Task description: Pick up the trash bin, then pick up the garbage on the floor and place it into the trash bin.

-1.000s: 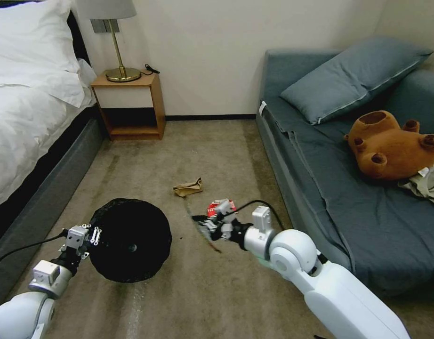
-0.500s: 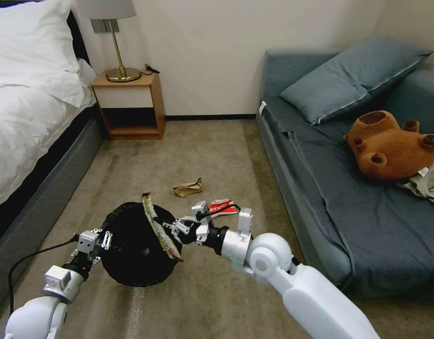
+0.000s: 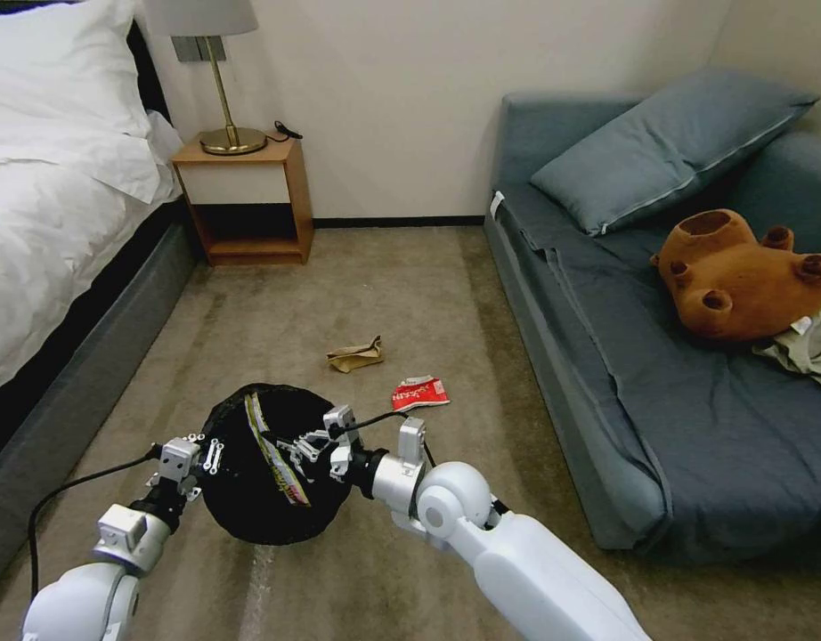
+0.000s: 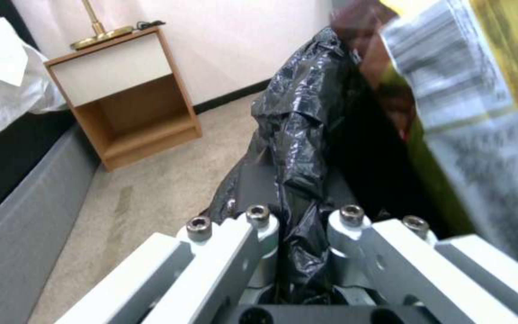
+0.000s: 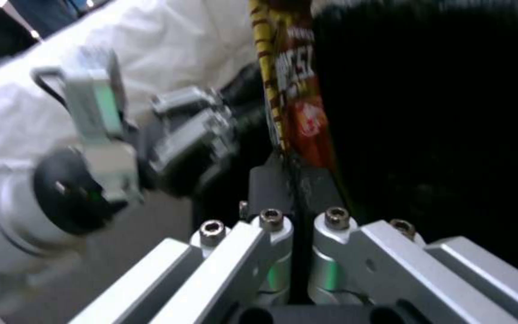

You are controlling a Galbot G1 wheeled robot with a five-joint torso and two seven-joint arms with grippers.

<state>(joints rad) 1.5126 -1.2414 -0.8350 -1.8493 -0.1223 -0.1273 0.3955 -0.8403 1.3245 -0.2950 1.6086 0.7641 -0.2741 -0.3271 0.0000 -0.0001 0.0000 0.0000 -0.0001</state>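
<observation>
— Right tool (image 3: 296, 448) pinches the snack wrapper (image 3: 272, 445) over the trash bin (image 3: 250, 507), which the left tool (image 3: 206, 454) grips by its liner rim, off the floor.
— Best release only once the wrapper hangs well inside that rim.

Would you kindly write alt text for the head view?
The right gripper holds a snack wrapper over the tilted trash bin, whose rim the left gripper grips. A tan paper bag and red-and-white packet lie on the carpet beyond.

glossy white rounded arms, silver wrists, black cables, grey hex-bolted left hand (image 3: 206, 454), right hand (image 3: 296, 451)
</observation>
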